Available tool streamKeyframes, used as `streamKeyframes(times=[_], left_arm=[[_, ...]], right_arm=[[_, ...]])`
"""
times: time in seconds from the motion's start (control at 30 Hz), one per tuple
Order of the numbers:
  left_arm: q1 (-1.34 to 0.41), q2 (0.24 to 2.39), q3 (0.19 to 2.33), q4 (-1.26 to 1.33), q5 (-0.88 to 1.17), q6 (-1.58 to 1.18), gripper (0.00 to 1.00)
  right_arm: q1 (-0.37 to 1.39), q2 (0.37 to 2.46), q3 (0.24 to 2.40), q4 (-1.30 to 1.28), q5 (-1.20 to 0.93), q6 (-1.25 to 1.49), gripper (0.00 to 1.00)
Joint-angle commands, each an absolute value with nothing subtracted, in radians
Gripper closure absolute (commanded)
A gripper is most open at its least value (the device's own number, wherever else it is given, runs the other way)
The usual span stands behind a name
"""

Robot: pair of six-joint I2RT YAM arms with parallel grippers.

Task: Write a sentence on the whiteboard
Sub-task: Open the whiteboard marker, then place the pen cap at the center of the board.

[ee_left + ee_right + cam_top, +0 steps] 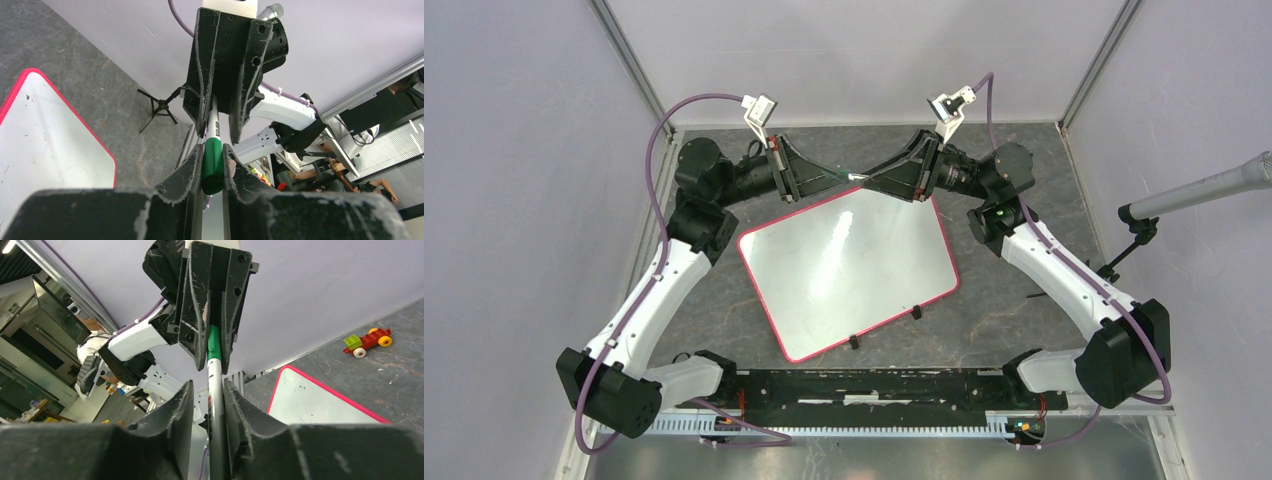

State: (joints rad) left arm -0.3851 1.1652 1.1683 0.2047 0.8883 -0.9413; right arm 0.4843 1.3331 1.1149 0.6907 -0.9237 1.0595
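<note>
My left hand [212,152] is clenched on the green cap [212,170] of the marker [851,177]. My right hand [208,387] straddles its white barrel [215,377], but I can't tell whether it grips. I judge this is the setup for pulling the cap off. The marker lies level between them, cap toward the left, above the far edge of the whiteboard [844,265], which lies blank on the worktop [1024,300].
</note>
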Motion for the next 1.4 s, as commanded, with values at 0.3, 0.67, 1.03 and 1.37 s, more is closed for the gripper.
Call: streamKeyframes(times=[0.3,0.67,1.03,1.37], left_arm=[[-0.416,1.176,1.182,0.138,0.876,-0.837,0.97],[-0.26,1.136,1.131,0.224,0.909,-0.914,0.98],[0.034,1.151,1.245,-0.089,0.944,-0.717,0.97],[0.202,1.378,1.584,-0.989,0.555,0.068,0.98]], right_arm=[[0.496,1.331,1.167,0.653,-0.916,1.001,1.0],[0.388,1.298,1.082,0.669,-0.967,1.009,1.0],[0.292,1.275,1.096,0.285,-1.046,0.7,1.0],[0.291,1.237,1.401,-0.631,-0.558,-0.157,1.0]])
